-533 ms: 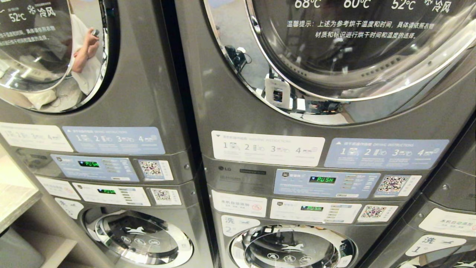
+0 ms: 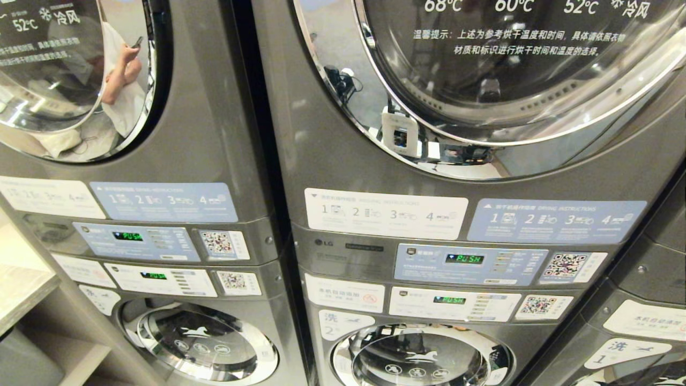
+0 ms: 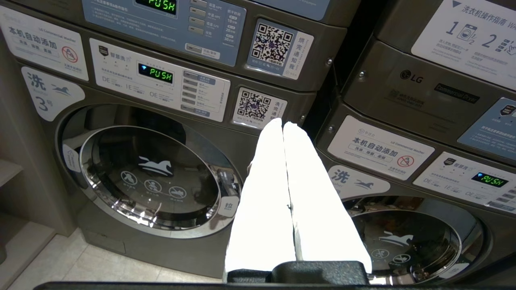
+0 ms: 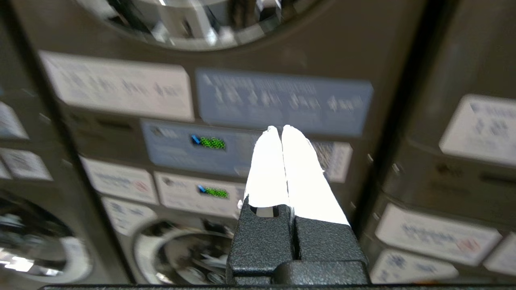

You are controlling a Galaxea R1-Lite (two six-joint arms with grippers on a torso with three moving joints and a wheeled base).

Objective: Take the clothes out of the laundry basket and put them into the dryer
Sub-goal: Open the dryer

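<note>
Basically nothing done yet — the dryer [image 2: 514, 80] door at the stack's top is closed, and no basket or clothes are in view anywhere. Left gripper [image 3: 283, 125] and right gripper [image 4: 281, 129] both have fingers pinched together, empty, pointing at the machines — everything's left.

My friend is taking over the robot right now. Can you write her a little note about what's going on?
Left gripper: shut, empty, pointing at the lower machines.
Right gripper: shut, empty, in front of the control panels.
Dryer door, upper middle machine: closed.
Laundry basket and clothes: not in any view.
Done: nothing that shows.
Left: open the dryer, find the basket, load the clothes.
</note>
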